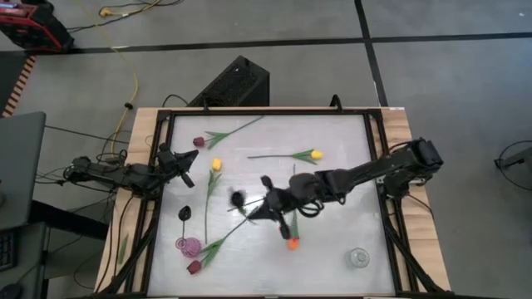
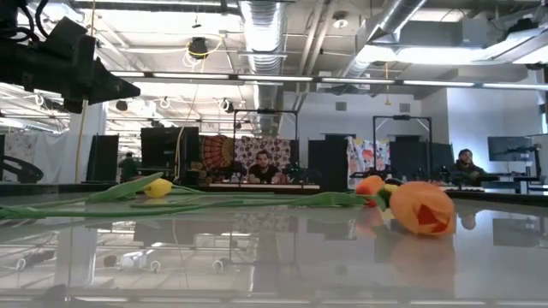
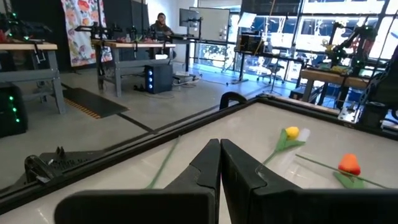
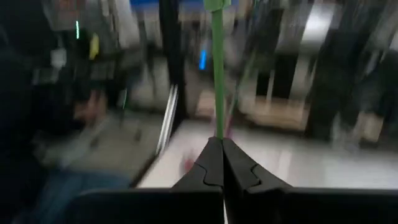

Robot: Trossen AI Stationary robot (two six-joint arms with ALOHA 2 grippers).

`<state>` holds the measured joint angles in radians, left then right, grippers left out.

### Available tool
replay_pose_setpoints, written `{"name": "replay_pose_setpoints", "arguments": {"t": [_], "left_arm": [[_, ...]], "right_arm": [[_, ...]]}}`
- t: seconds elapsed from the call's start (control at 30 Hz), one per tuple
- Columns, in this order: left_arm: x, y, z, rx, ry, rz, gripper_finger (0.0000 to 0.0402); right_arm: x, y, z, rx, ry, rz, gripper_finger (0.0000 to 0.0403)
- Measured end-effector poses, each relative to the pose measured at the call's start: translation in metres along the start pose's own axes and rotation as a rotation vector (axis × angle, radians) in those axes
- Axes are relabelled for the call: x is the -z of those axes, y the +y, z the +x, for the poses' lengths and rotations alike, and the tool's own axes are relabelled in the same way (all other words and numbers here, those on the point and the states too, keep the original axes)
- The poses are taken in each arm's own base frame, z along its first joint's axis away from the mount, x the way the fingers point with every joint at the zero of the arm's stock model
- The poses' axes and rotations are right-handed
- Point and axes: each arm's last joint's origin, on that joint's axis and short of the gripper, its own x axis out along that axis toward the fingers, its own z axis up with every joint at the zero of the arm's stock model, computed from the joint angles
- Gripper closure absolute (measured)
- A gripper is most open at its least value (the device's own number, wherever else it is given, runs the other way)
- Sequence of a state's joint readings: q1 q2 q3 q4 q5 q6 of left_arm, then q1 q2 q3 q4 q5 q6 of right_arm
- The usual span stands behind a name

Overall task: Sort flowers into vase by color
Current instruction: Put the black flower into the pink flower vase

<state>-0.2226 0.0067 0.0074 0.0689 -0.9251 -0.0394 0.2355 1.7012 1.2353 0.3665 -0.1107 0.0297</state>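
Note:
My right gripper point(image 1: 263, 208) reaches over the table's middle and is shut on a thin green flower stem point(image 4: 217, 74). A blurred dark flower head point(image 1: 237, 198) shows just left of it. My left gripper point(image 1: 184, 164) waits shut near the left edge, touching nothing. Lying flat on the table are a maroon tulip point(image 1: 199, 141), a yellow tulip point(image 1: 216, 164), a yellow-orange tulip point(image 1: 316, 154), an orange tulip point(image 1: 293, 243) and another maroon tulip point(image 1: 194, 267). A dark flower head point(image 1: 184, 213) shows above a pink vase point(image 1: 189, 245). A clear glass vase point(image 1: 358, 258) stands near the right. My right gripper pinches the green stem point(image 4: 217, 132) between its two fingertips point(image 4: 235, 163). Past the fingertips the stem runs on, straight up in the wrist picture. Which end of the stem the fingers have does not show. The flower is blurred and seems lifted off the table.
A black frame point(image 1: 374, 149) rims the white table. The loose tulips lie across its far and left parts, and the orange tulip point(image 2: 422, 208) lies close to the near edge. Beyond the table are workbenches and seated people point(image 2: 261, 167).

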Motion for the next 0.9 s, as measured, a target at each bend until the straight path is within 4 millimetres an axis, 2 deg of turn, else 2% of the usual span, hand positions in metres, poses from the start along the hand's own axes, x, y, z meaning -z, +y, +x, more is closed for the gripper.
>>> {"name": "replay_pose_setpoints", "arguments": {"t": [0.2, 0.37, 0.57, 0.7, 0.9], "left_arm": [[0.000, 0.000, 0.000, -0.001, -0.001, -0.007, 0.0401], [0.000, 0.000, 0.000, 0.002, 0.000, -0.003, 0.0401], [0.000, 0.000, 0.000, 0.002, 0.000, 0.003, 0.0401], [0.000, 0.000, 0.000, 0.003, 0.000, 0.015, 0.0401], [0.000, 0.000, 0.000, 0.003, 0.000, 0.015, 0.0401]], "right_arm": [[0.010, -0.028, 0.039, 0.073, -0.236, -0.056, 0.0388], [0.014, -0.043, 0.077, 0.035, -0.285, -0.061, 0.0389], [0.006, -0.024, 0.110, -0.147, -0.294, -0.127, 0.0389], [0.008, -0.012, 0.128, -0.166, -0.256, -0.184, 0.0389], [0.015, -0.009, 0.152, -0.169, -0.280, -0.216, 0.0389]]}}
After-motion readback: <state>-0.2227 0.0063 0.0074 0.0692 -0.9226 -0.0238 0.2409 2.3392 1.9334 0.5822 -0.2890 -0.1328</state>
